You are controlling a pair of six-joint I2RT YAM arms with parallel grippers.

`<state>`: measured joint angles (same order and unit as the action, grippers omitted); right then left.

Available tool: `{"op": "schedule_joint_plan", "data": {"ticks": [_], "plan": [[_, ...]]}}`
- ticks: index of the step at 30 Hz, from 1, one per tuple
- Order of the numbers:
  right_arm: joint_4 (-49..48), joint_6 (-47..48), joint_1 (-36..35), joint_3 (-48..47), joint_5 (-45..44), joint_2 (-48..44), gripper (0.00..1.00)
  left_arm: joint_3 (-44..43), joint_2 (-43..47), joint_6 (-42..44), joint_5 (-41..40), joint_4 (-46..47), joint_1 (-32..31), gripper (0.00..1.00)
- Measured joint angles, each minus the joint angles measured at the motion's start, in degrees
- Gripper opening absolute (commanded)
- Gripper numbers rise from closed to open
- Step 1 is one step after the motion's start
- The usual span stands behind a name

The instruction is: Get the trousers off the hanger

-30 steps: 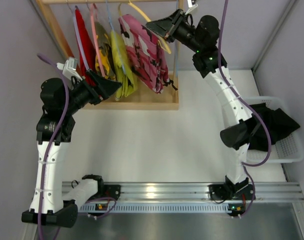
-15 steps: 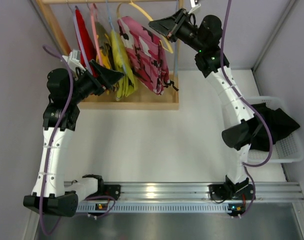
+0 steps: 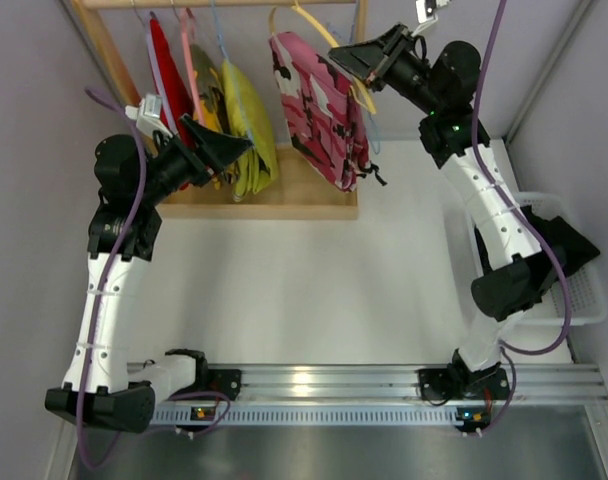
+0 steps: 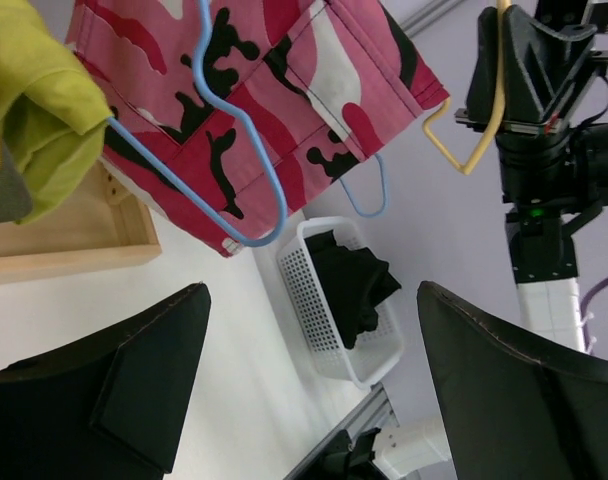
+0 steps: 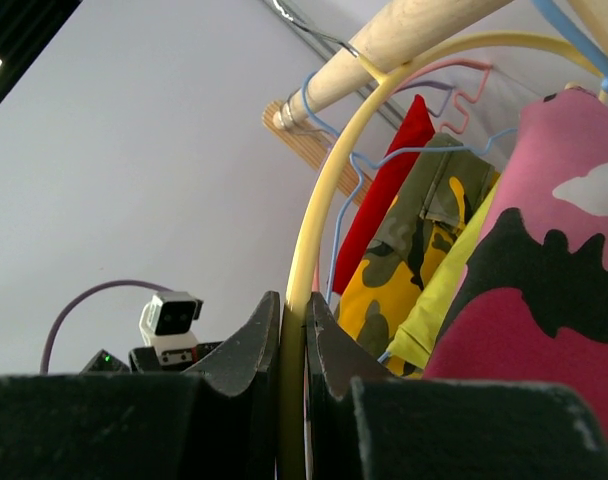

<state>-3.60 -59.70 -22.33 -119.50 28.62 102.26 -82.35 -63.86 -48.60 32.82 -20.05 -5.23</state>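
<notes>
The right gripper (image 5: 292, 335) is clamped on the yellow plastic hanger (image 5: 306, 230), which hooks over the wooden rail (image 5: 414, 40) at the far side. The pink, white and black camouflage trousers (image 3: 319, 105) appear to hang from it. The plain black trousers (image 4: 354, 285) lie in the white mesh basket (image 4: 302, 290) at the right. The left gripper (image 3: 232, 150) is wide open and empty, beside the yellow-green garments (image 3: 249, 135).

Risks:
- The thin hanger may pivot in the jaws.
- The blue wire hanger (image 4: 169, 179) may snag the cloth.
- The left gripper may seize the wrong garment.
</notes>
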Motion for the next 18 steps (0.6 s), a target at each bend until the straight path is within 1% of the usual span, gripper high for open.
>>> {"op": "schedule_joint_plan", "data": {"ticks": [6, 10, 13, 15, 18], "plan": [[-4.9, 0.1, 0.4, 9.3, 1.9, -5.9, 0.00, 0.0, 0.2, -6.4, 1.8, 6.4, -1.4, 0.93], [-5.9, 0.2, 0.4, 14.2, 3.1, -11.2, 0.00, 2.6, 1.0, -14.6, 3.0, 14.6, -2.0, 0.93], [-5.9, 0.7, 0.4, 17.1, 4.2, -15.3, 0.00, 4.0, 0.4, -19.3, 3.3, 19.0, -2.8, 0.94], [-6.2, 1.2, 0.3, 19.0, 4.7, -18.1, 0.00, 4.1, -0.5, -20.8, 2.9, 21.1, -4.4, 0.96], [-6.4, 2.0, -0.1, 21.9, 5.2, -22.1, 0.00, 3.9, -2.0, -21.9, 2.0, 23.5, -8.6, 0.96]]}}
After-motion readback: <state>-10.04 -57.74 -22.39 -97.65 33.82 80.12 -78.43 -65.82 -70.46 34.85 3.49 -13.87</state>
